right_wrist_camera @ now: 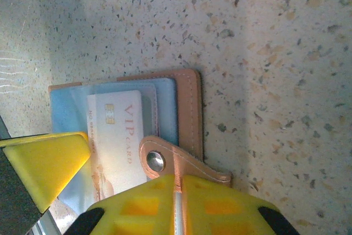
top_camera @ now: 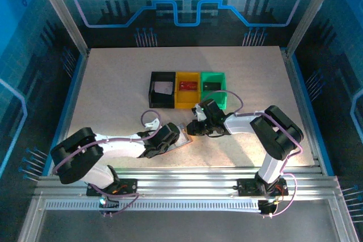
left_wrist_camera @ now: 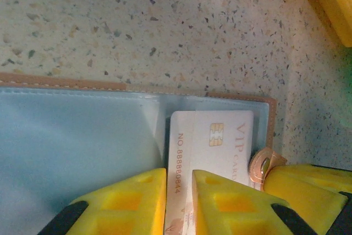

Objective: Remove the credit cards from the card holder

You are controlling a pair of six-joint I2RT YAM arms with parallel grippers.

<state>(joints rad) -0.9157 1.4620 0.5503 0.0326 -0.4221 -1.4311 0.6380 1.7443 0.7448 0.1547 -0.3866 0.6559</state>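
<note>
the card holder is pictured lying open on the speckled table, near the middle front, between the two arms. bare surface is left wide to the left, to the right and beyond the bins.

the right gripper is closed tight on the snap tab at the holder's tan edge. the left gripper is set over the pale inner pocket, with its fingers a narrow slit apart. a whitish vip credit card, partly tucked in that pocket, is seen running into the slit. whether it is pinched cannot be told.

just beyond the grippers, three bins are lined up side by side. a whitish card is seen in the black bin, a red card in the yellow bin and a black card in the green bin.
</note>
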